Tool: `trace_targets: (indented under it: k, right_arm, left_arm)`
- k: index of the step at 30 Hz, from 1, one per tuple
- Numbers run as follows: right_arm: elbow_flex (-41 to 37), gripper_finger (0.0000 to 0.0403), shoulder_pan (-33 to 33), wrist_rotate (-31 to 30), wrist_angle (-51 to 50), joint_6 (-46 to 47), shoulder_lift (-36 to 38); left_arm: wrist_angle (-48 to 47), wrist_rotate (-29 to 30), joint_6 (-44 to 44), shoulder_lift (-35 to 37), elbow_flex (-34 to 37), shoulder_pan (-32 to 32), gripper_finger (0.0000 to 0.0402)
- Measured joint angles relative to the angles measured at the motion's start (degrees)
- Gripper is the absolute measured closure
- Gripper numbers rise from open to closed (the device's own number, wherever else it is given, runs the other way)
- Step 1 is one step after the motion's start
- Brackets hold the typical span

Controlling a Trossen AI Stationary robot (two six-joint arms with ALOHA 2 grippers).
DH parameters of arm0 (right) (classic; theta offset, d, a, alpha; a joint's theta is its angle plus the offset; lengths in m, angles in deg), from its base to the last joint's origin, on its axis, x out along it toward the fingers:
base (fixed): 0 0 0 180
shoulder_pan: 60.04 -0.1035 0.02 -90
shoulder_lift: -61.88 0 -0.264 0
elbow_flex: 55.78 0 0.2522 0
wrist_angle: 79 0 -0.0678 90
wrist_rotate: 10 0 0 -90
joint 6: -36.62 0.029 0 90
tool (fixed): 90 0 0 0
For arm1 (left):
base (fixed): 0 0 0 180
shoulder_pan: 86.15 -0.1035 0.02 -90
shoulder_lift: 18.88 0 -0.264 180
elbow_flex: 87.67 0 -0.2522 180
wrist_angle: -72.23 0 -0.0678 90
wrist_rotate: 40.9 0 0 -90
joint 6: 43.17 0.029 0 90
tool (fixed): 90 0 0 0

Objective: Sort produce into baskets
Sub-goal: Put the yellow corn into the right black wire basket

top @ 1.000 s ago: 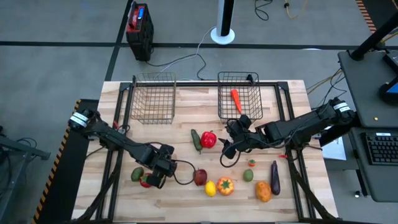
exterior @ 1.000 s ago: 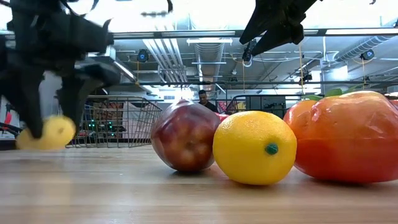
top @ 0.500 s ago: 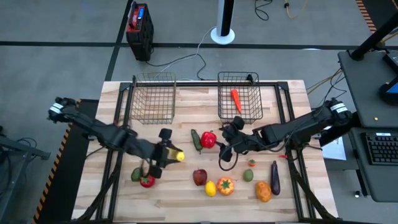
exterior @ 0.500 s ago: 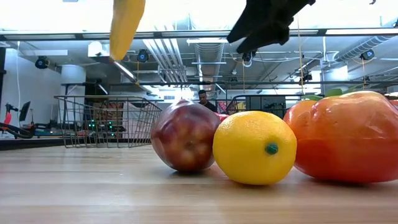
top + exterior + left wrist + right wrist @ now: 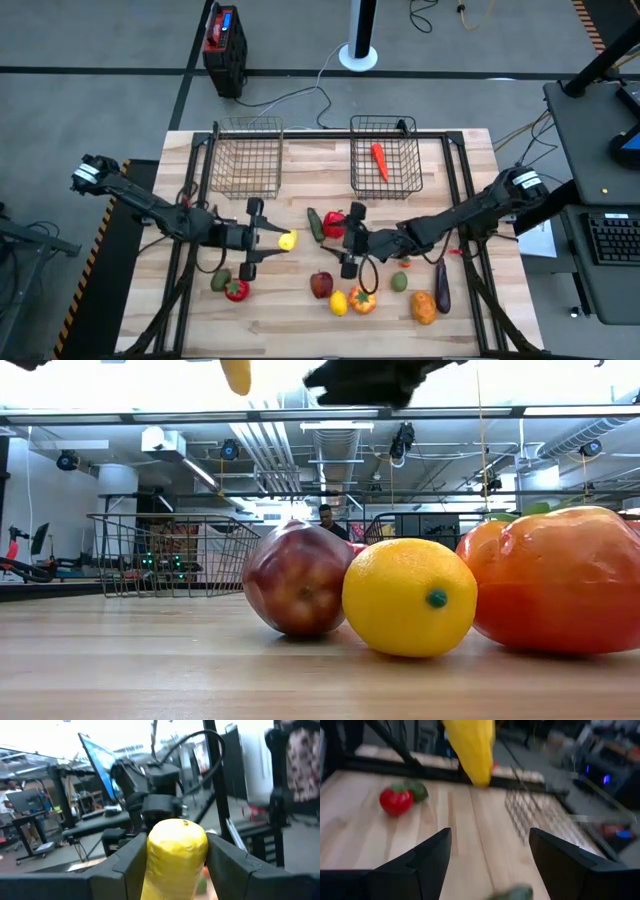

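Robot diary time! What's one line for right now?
left pincer: shut on yellow fruit, lifted | right pincer: open, empty | carrot: in right basket

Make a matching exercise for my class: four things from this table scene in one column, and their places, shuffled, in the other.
1. carrot
2. yellow fruit
3. lemon
4. left basket

A. in the left gripper, off the table
B. holds nothing
C. inside the right basket
D. on the table beside the red apple

Pairs: 1-C, 2-A, 3-D, 4-B
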State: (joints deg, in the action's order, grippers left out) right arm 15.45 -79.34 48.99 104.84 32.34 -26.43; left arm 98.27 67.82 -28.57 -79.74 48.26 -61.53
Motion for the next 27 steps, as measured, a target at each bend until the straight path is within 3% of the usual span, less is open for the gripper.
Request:
trace_targets:
  k: [5,9,27]
  right_arm:
    - [0.0,0.0141,0.0,1.5,12.0,-4.6,-4.1]
    - [0.6,0.0138,0.0,1.4,18.1,-8.1,-6.8]
    - [4.8,0.0183,-0.7,1.4,18.7,-5.7,-10.1]
  left_arm:
    - [10.1,0.3,-3.7,-1.4,3.8,-0.1,0.0238]
    - [11.6,0.8,-4.6,-2.9,3.9,-0.1,0.0238]
    - [11.7,1.7,-6.2,-11.0,-1.6,-0.1,0.0238]
